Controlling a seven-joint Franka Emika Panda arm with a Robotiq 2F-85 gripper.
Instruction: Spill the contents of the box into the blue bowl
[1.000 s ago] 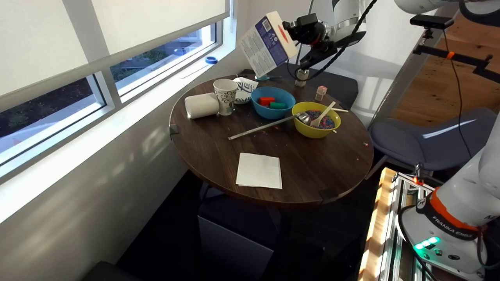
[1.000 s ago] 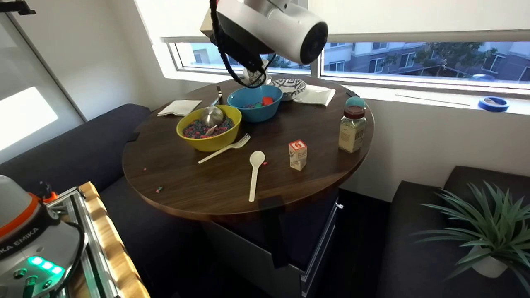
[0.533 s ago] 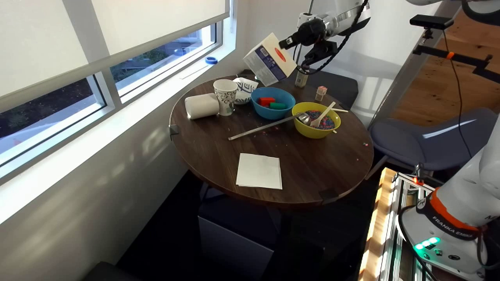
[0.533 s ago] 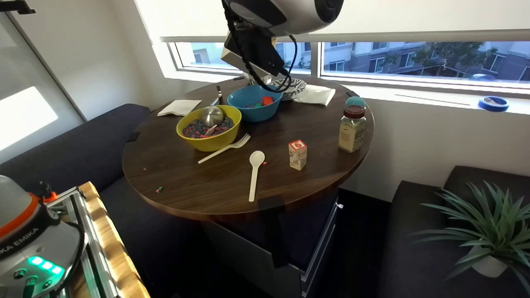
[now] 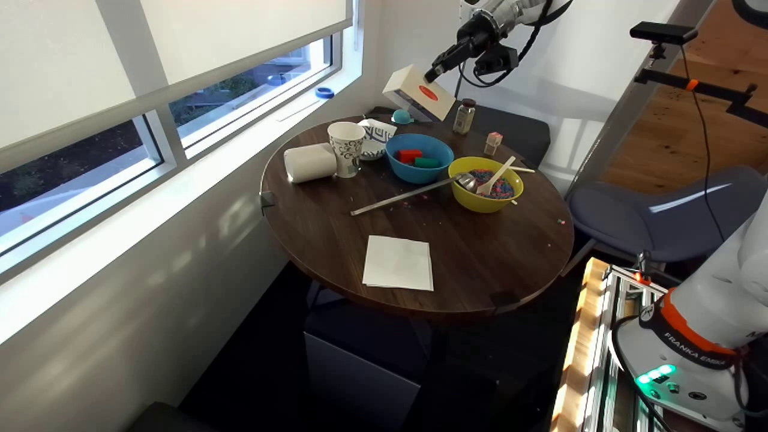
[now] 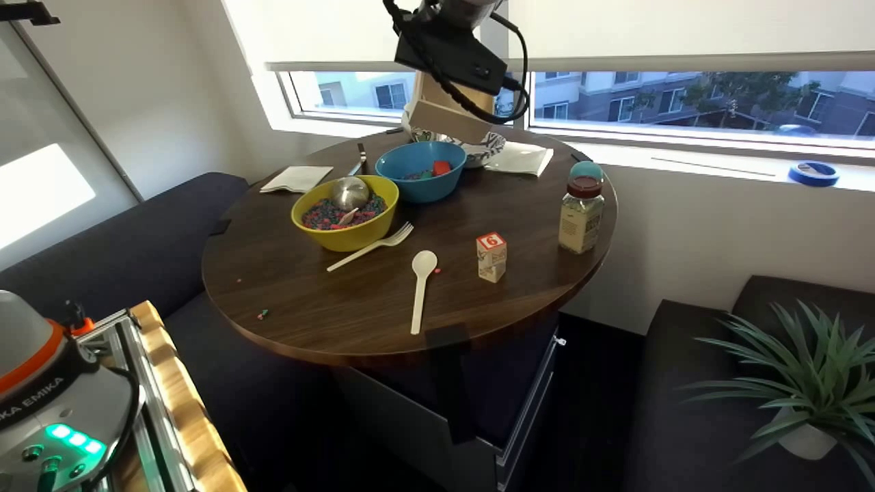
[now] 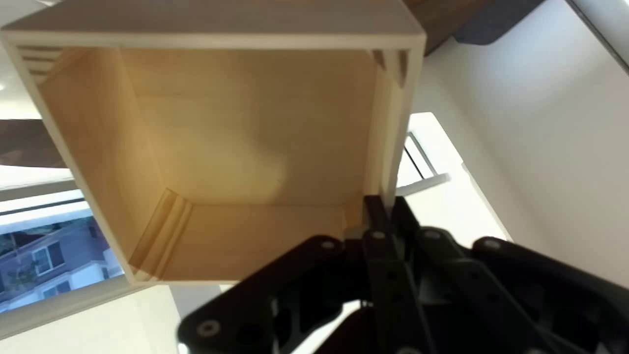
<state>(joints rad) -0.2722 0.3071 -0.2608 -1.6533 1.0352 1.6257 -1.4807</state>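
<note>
Currently we've got the end effector (image 7: 389,201) clenched on one wall of the tan-lined carton (image 7: 245,132), at its rim. In an exterior view we see the carton tilted in midair above the counter (image 5: 327,222), near the blue bowl (image 5: 417,174) (can't tell if it's directly over). That bowl holds a red block (image 5: 409,156) & a green block (image 5: 426,162); the yellow bowl (image 5: 477,203) w/ a ladle (image 6: 350,193) sits just beside it.
</note>
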